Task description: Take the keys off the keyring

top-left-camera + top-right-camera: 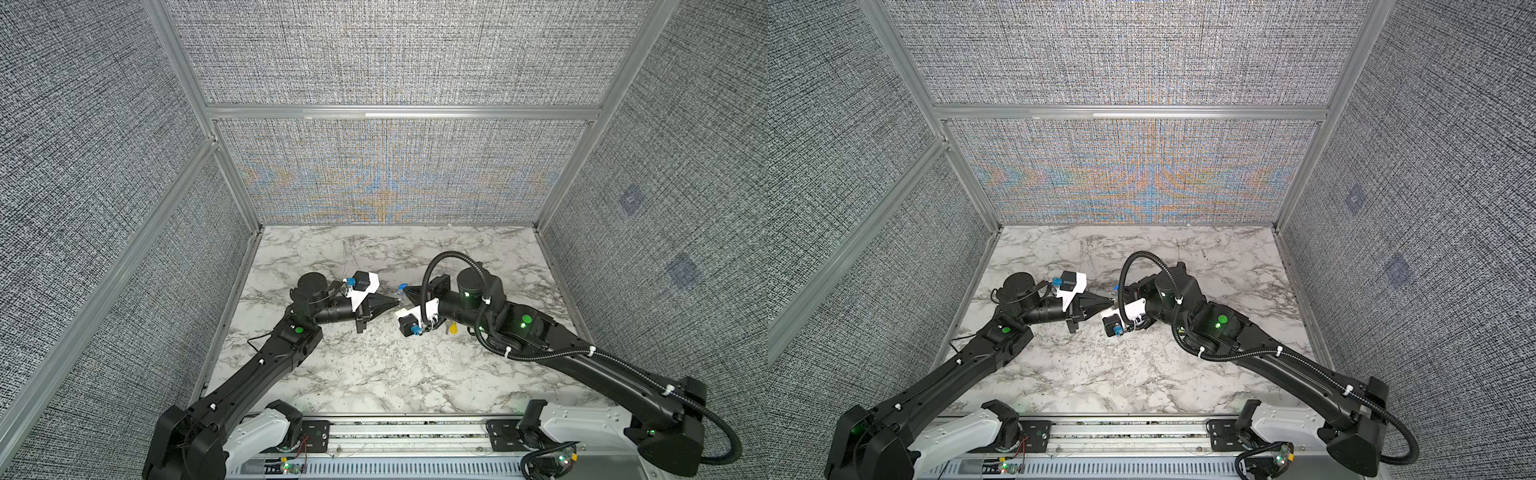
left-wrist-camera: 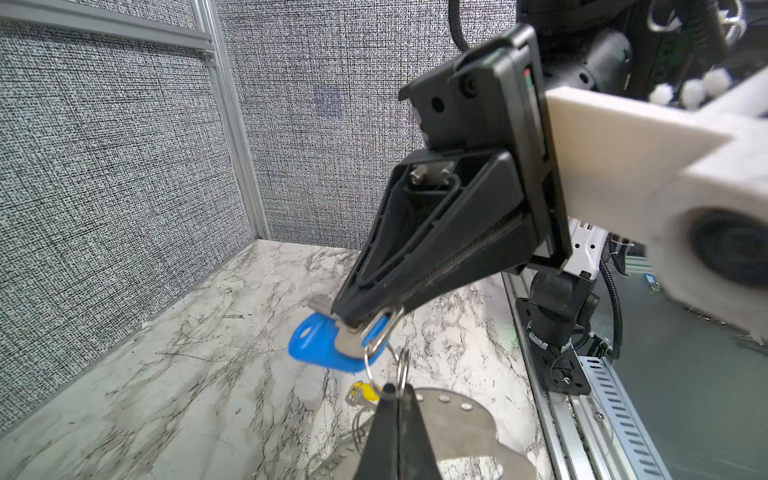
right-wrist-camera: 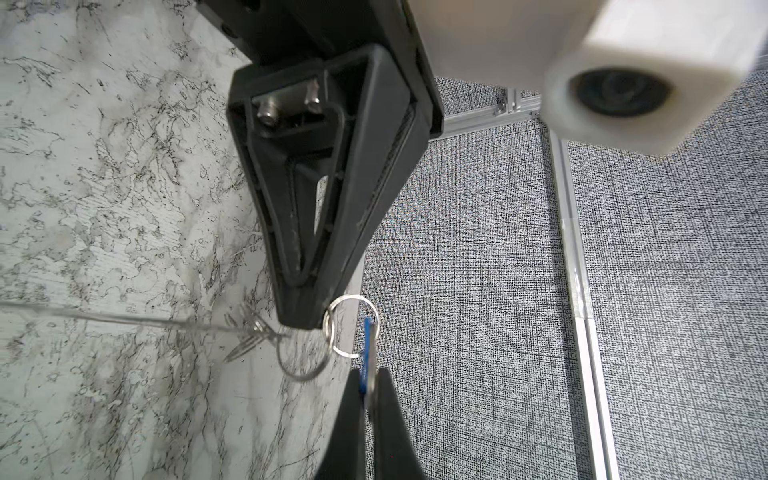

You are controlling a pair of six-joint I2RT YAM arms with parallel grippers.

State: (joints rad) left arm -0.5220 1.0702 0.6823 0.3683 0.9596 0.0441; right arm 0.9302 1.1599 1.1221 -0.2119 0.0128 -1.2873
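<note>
My right gripper (image 3: 368,376) is shut on the blue key (image 3: 368,332), which shows edge-on between its fingers. From the left wrist, the blue key (image 2: 316,345) sticks out of my right gripper (image 2: 353,322). My left gripper (image 2: 392,390) is shut on a small split ring (image 2: 401,368) linked to that key. The flat grey keyring (image 2: 457,419) with bumps along its edge sits under the left fingers, partly hidden. The yellow key (image 2: 368,392) lies beside it. In a top view the left gripper (image 1: 395,305) and right gripper (image 1: 406,290) meet tip to tip mid-table.
The marble table (image 1: 374,374) is walled by grey fabric panels on three sides. The right arm's black cable loop (image 1: 428,270) arches over its wrist. The yellow key (image 1: 453,329) peeks out under the right arm. A metal rail (image 1: 407,432) runs along the front edge.
</note>
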